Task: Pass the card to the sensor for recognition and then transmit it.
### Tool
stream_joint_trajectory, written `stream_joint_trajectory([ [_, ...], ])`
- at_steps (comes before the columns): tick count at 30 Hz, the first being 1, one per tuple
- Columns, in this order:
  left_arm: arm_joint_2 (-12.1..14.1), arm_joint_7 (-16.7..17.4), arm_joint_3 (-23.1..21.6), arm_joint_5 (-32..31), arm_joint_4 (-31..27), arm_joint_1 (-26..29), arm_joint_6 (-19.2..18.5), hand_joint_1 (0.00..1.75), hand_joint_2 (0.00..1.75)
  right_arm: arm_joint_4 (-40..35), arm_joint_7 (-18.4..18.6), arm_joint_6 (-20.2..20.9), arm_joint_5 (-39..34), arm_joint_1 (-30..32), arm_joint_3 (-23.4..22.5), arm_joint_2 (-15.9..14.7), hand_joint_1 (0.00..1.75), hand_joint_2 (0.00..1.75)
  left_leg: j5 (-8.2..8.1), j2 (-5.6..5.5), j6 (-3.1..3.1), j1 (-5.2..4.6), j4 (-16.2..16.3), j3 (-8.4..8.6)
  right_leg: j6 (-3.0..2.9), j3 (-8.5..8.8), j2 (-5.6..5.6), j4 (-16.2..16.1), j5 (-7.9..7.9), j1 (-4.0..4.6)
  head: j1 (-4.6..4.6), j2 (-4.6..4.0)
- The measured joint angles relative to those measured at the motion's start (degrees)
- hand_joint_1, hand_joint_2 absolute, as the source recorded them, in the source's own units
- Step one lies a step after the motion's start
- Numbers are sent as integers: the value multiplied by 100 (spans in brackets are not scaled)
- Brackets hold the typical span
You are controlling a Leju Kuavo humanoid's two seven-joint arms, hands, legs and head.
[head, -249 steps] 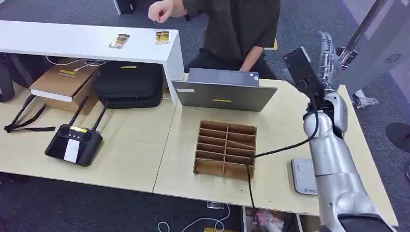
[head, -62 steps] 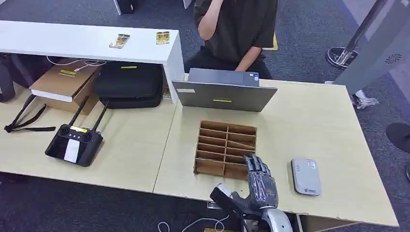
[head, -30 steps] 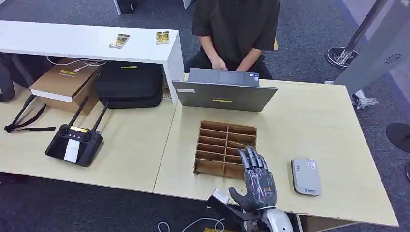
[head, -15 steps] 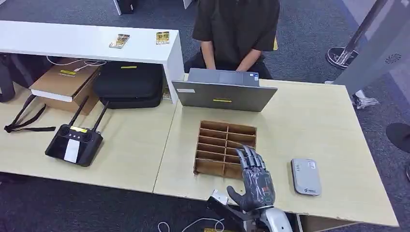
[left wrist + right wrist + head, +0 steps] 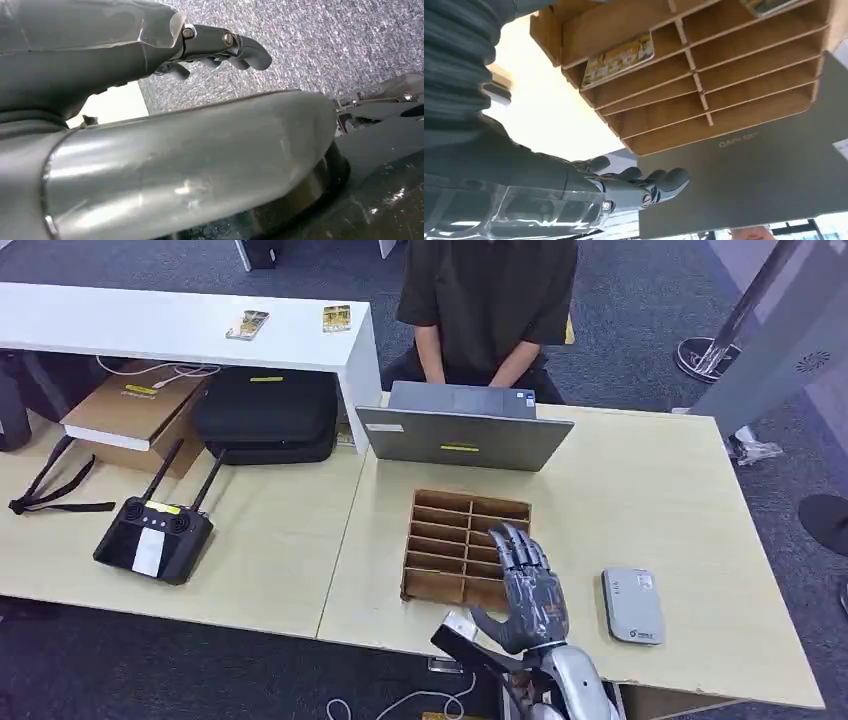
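Two cards [image 5: 246, 324] (shelf), one laptop [image 5: 463, 436].

Office or lab workspace. Grey carpet floor [image 5: 650, 310]. Light wooden table [image 5: 650, 490] carries a laptop [image 5: 463, 438]; a person [image 5: 487, 300] sits behind it. Left of the laptop: white shelf [image 5: 150, 325], cardboard box [image 5: 130, 415], black case [image 5: 268, 415], drone-type remote controller [image 5: 152, 537].

— What colours am I seeing?
— I see a brown cardboard rack [image 5: 466, 548] on a pale wood table [image 5: 650, 500], a yellow-printed card [image 5: 619, 60], a white-grey sensor [image 5: 632, 605], my dark grey right hand [image 5: 528, 590].
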Motion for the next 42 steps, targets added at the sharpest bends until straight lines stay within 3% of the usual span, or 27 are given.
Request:
stream_joint_trajectory([
  [23,20,39,-140,-118,2,6,-9,0,0,317,90,15,-29,-131,-230,-179,0,175,0,0,0,0,0,0,0,-2,0,0,-1,0,-2,0],
  [29,31,20,-138,-94,2,10,-4,0,0,16,492,348,708,30,-232,-385,0,175,-1,0,0,0,0,-2,0,-3,0,-1,-1,0,-2,0],
  [35,46,11,-138,-48,2,12,-9,0,0,-118,704,310,1471,54,-144,-649,0,175,-1,0,0,0,0,-1,0,-1,0,-1,0,0,0,0],
  [42,46,-48,-129,6,4,16,22,0,0,-194,1049,201,1882,36,76,-802,0,175,0,0,0,0,0,-1,0,-1,-1,0,-1,0,0,0],
])
